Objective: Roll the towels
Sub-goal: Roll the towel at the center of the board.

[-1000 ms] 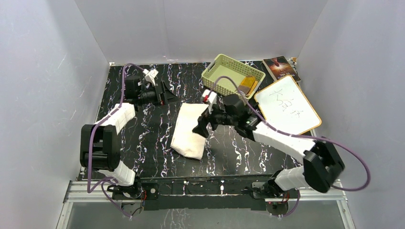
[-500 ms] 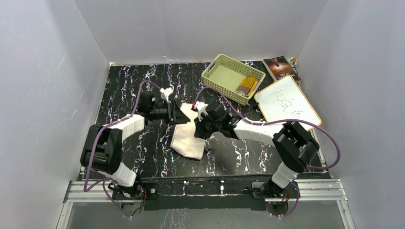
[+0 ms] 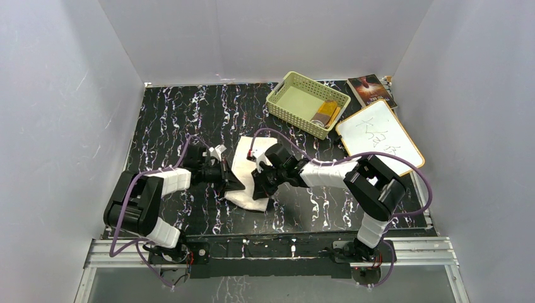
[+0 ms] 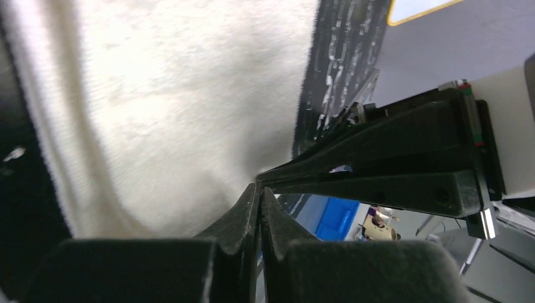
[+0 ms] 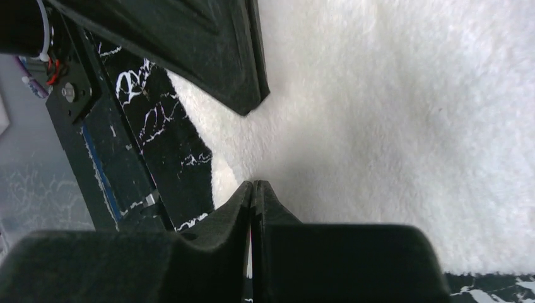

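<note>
Since both arms crowd into one spot, it's a tight scene. The cream towel (image 3: 243,163) lies on the desk (image 3: 176,120), down-left of the pale green basket (image 3: 277,87) and well apart from it. The left gripper (image 4: 259,192) is at the towel's side away from the basket, and the right gripper (image 5: 253,186) is at the side facing it, tips nearly meeting. Both sets of jaws are pressed fully together, and I can't tell if any cloth is pinched. The mustard-yellow towel (image 3: 327,112) sits inside the basket, at its right end.
</note>
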You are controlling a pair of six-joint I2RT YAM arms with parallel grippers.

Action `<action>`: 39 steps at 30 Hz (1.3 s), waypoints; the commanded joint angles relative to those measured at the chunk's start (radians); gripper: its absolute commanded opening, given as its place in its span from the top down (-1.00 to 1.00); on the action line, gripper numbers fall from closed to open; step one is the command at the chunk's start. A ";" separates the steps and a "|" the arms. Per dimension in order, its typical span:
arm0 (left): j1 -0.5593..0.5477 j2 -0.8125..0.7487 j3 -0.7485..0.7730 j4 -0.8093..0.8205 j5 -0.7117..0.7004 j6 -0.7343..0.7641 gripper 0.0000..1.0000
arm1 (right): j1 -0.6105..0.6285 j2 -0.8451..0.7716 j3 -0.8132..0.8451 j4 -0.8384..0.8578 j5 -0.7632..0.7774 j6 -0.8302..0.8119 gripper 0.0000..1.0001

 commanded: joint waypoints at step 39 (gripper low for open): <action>0.121 -0.274 0.162 -0.313 -0.223 0.087 -0.04 | 0.360 -0.212 -0.257 0.266 0.503 -0.827 -0.02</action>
